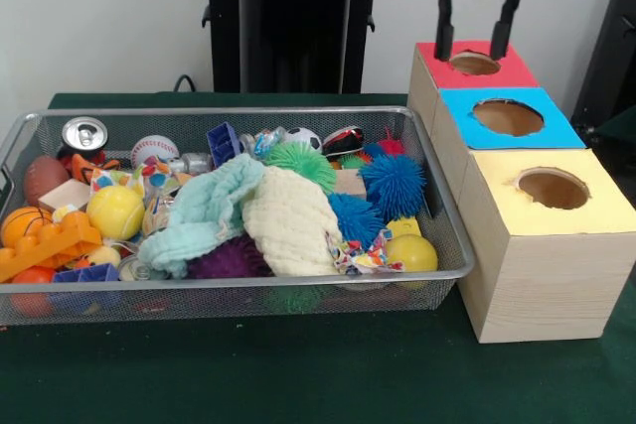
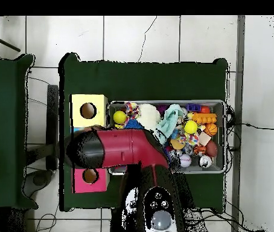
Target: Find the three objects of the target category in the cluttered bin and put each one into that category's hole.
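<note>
Front view: gripper [image 1: 475, 51] hangs over the blue-topped box, the middle one of three pale wooden boxes standing in a row just right of the wire-mesh bin [image 1: 442, 211]. Both black fingers [image 1: 443, 29] point straight down, spread apart, with nothing between them; jaws released. Fingertips are well above the box.

The blue-topped box [image 1: 556, 131] is the middle one and the yellow-topped box [image 1: 606, 211] is nearest the camera; each hole shows dark and round.

Bin contents: a crumpled printed wrapper [image 1: 360, 255] lies at the near right, against a yellow ball [image 1: 413, 252] and the edge of a cream waffle cloth [image 1: 290, 220]. A second wrapper [image 1: 157, 181] shows left of centre, beside another yellow ball [image 1: 115, 212]. A mint waffle cloth [image 1: 204, 213] overlaps the cream one. Blue spiky ball [image 1: 395, 186] and green spiky ball [image 1: 301, 161] sit toward the far right. Soda can [image 1: 84, 133] stands upright in the far left corner; orange building brick [image 1: 45, 246] leans at the near left.

Overhead view: the red arm [image 2: 124, 150] crosses the boxes and hides the blue-topped one; the gripper itself is hidden under the arm.
</note>
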Action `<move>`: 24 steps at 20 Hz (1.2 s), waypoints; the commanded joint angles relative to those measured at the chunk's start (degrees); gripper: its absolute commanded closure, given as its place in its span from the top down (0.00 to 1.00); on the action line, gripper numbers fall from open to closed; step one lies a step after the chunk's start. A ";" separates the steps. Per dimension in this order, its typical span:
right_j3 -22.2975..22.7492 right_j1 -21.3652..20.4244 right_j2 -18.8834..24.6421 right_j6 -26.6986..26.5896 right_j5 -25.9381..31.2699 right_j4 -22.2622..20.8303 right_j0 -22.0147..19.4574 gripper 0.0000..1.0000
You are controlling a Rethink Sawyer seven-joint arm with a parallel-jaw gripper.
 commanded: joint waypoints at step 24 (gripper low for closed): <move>-11.73 12.35 8.93 -7.72 7.74 -8.76 -13.30 1.00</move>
